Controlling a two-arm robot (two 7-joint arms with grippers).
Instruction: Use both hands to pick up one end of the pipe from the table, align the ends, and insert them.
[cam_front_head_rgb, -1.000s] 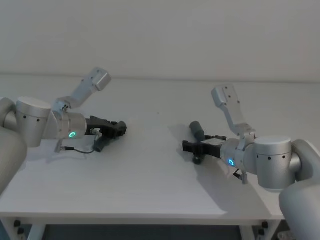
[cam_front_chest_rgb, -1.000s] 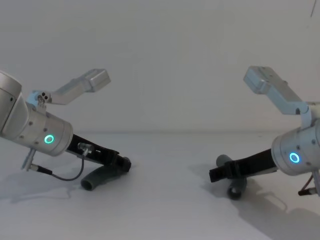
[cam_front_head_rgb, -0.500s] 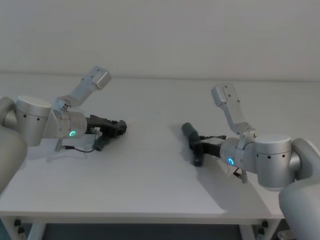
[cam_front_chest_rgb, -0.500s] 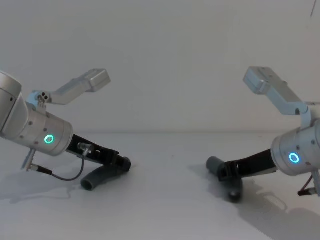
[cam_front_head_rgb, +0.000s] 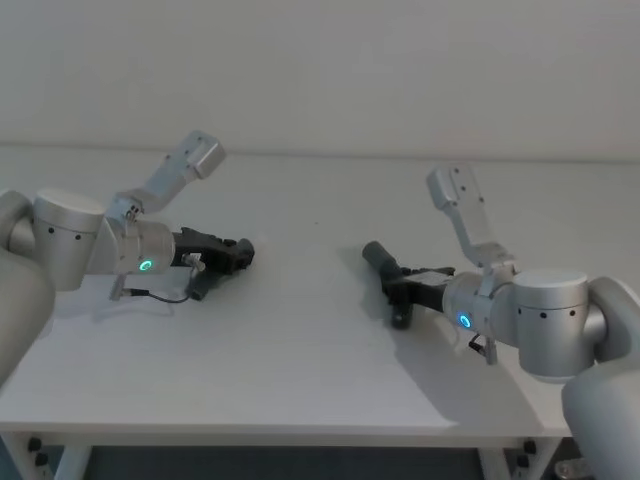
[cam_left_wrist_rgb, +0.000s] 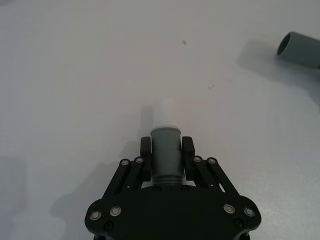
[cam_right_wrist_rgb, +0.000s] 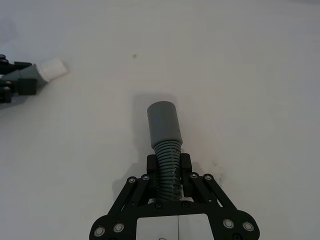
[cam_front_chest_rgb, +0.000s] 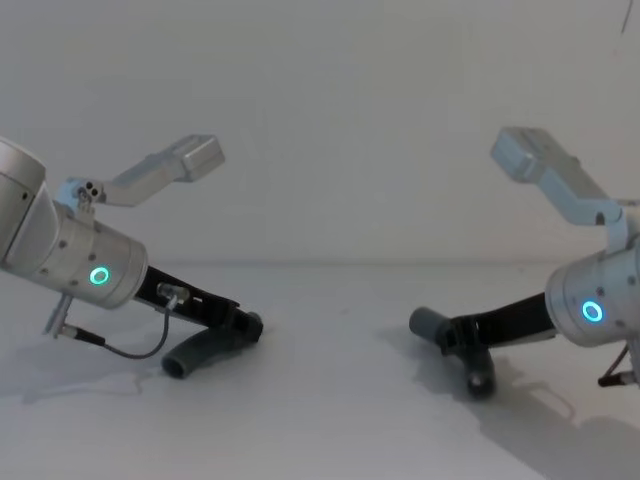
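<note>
Holding both pieces low over the table (cam_front_head_rgb: 300, 350), well apart: left gripper (cam_left_wrist_rgb: 166, 150) clamps the left pipe piece (cam_front_chest_rgb: 200, 352) at its cuff, right gripper (cam_right_wrist_rgb: 169, 167) clamps the right pipe piece (cam_right_wrist_rgb: 162, 120) on its ribbing. Risk: ribbing flexes, misaligning the ends.

My black left hand (cam_left_wrist_rgb: 166, 151) clamps a white-tipped grey cylindrical pipe cuff (cam_left_wrist_rgb: 165, 141) over the white counter (cam_left_wrist_rgb: 75, 75); second grey tube end (cam_left_wrist_rgb: 300, 49) well apart.
</note>
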